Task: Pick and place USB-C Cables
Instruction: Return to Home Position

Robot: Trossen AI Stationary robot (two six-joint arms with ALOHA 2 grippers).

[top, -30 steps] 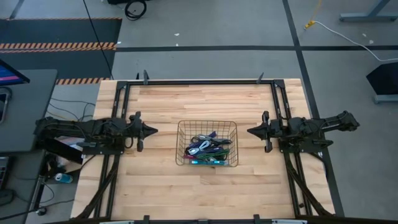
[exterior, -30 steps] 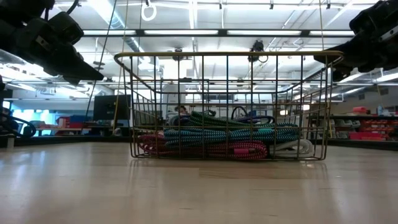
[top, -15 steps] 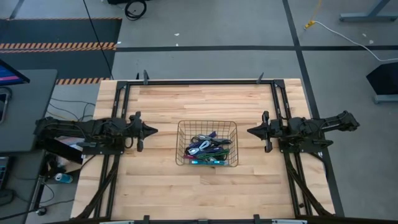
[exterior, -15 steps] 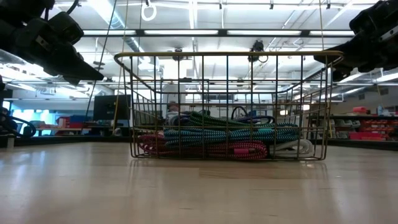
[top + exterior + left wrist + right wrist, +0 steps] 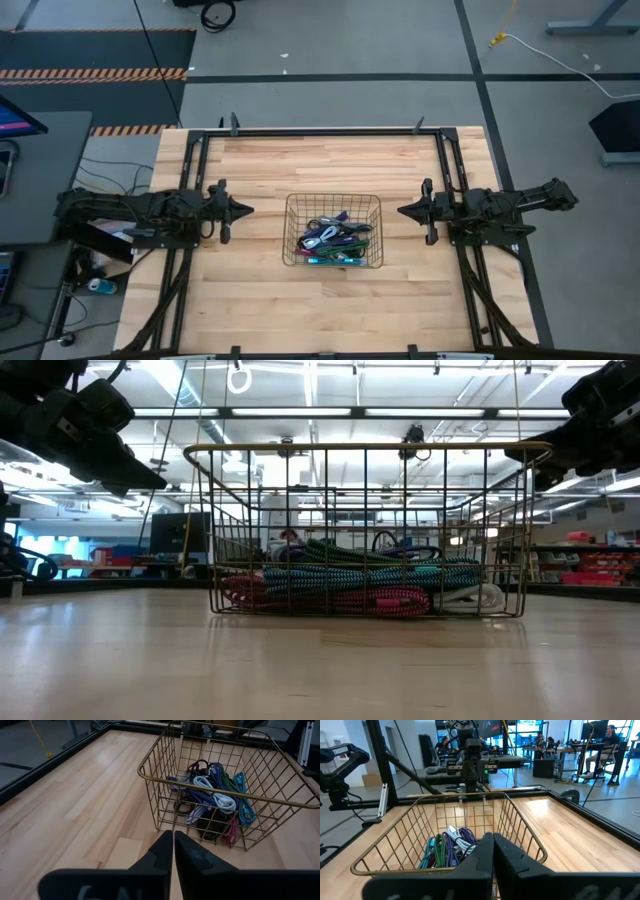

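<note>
**Two arms flanking a filled basket**

The wooden table [image 5: 260, 300] is carrying a gold wire basket [image 5: 333, 197] near its centre. The cables [image 5: 335, 240], in teal, purple, white, pink and black, are lying piled inside the basket. The left gripper [image 5: 248, 210] is hovering left of the basket and the right gripper [image 5: 402, 211] right of it. Each is apart from it and pointing at it, with fingers pressed together and holding nothing.
</note>
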